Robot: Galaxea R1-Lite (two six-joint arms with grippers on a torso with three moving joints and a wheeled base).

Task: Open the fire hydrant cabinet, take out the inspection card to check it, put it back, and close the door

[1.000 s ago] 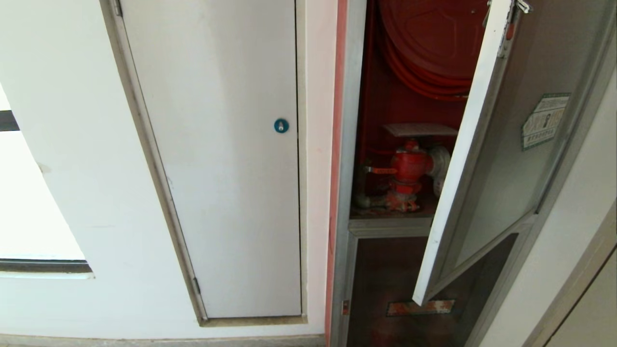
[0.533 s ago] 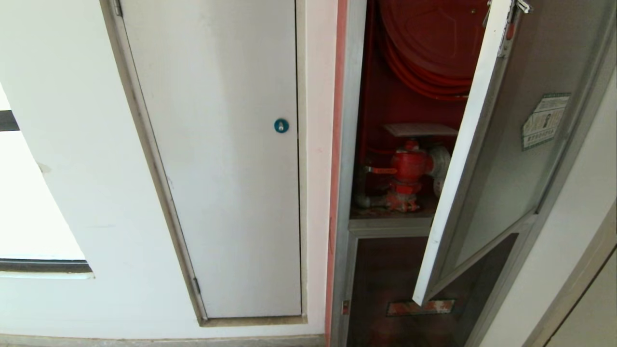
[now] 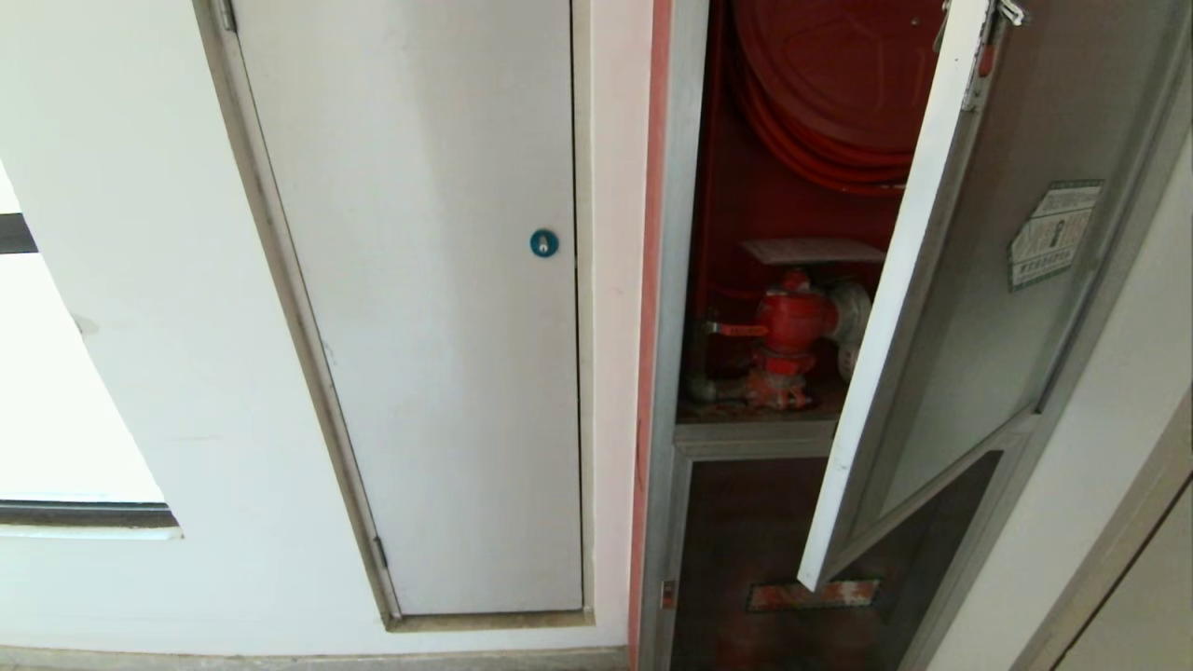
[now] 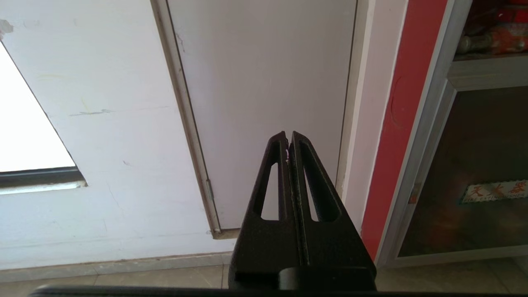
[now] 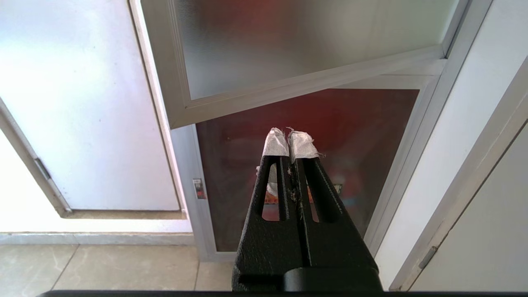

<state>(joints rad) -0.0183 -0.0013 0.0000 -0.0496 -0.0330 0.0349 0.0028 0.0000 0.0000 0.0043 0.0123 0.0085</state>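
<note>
**Operator:** Inside the fire hydrant cabinet (image 3: 746,205), where does the inspection card (image 3: 813,250) lie?

**Technician:** It lies flat above the red hydrant valve (image 3: 792,321), below the hose reel (image 3: 839,75), with its long axis across the opening. It reads as a thin white rectangle seen nearly edge-on; the print cannot be made out.

**Operator:** State of the door (image 3: 969,280)?

**Technician:** Partly open, hinged on the robot's right, free edge swung out toward the robot. It hides the right part of the interior.

**Operator:** Grippers?

**Technician:** Neither appears in the head view. The right gripper (image 5: 290,139) has its white-padded fingertips pressed together, holding nothing, and points at the lower glass panel (image 5: 321,123) beneath the door. The left gripper (image 4: 287,138) is likewise closed and empty, facing the white door (image 4: 264,82).

**Operator:** Nearer arm?

**Technician:** Judged: the right. The card sits above and beyond it, so the approach must pass left of the door edge.
</note>
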